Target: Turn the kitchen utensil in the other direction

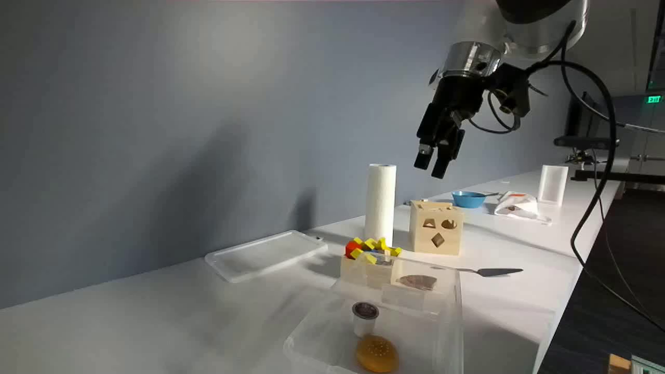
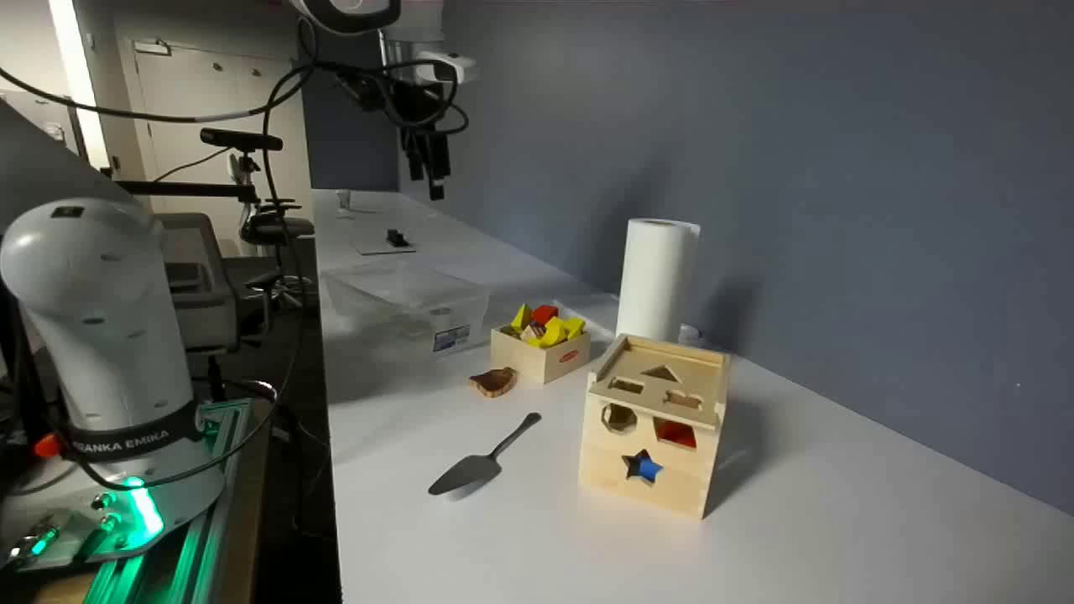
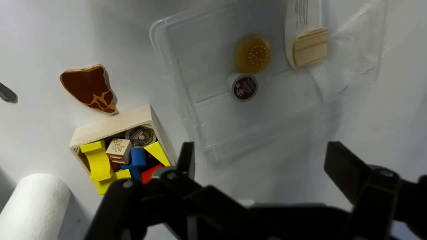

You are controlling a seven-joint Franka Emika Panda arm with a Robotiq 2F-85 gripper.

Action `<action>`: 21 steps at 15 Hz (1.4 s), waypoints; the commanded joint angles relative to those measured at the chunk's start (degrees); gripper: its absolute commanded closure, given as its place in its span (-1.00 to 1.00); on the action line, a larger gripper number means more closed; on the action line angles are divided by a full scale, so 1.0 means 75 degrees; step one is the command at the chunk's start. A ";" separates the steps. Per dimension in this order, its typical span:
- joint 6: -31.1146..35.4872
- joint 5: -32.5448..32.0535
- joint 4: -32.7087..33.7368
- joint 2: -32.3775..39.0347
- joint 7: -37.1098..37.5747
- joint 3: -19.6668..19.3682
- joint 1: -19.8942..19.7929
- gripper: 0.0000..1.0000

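The kitchen utensil (image 2: 466, 474) is a flat dark-grey server with a pointed blade and a slender handle. It lies flat on the white table, in both exterior views (image 1: 499, 272). In an exterior view its blade points toward the robot base side and its handle toward the block box. In the wrist view only its handle end (image 3: 7, 94) shows, at the left edge; the blade is out of view. My gripper (image 3: 261, 150) is open, with nothing between its fingers. It hangs high above the table, well apart from the utensil, in both exterior views (image 1: 431, 165) (image 2: 426, 179).
A wooden shape cube (image 2: 646, 445) stands beside the utensil. A toy steak (image 3: 88, 85) and a wooden box of blocks (image 3: 110, 125) lie near its handle. A clear bin (image 3: 173, 66) sits below the gripper. A white paper roll (image 1: 380, 202) stands near the wall.
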 commanded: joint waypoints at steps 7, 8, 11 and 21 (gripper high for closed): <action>-0.0035 0.0080 0.0019 0.0004 -0.0071 0.0108 -0.0144 -1.00; 0.0077 -0.0293 0.0062 0.0140 0.0373 0.0390 -0.0377 -1.00; 0.1708 -0.0816 -0.0195 0.0675 0.1193 0.0903 -0.0868 -1.00; 0.3368 -0.4203 -0.0283 0.1935 0.4330 0.1321 -0.3133 -1.00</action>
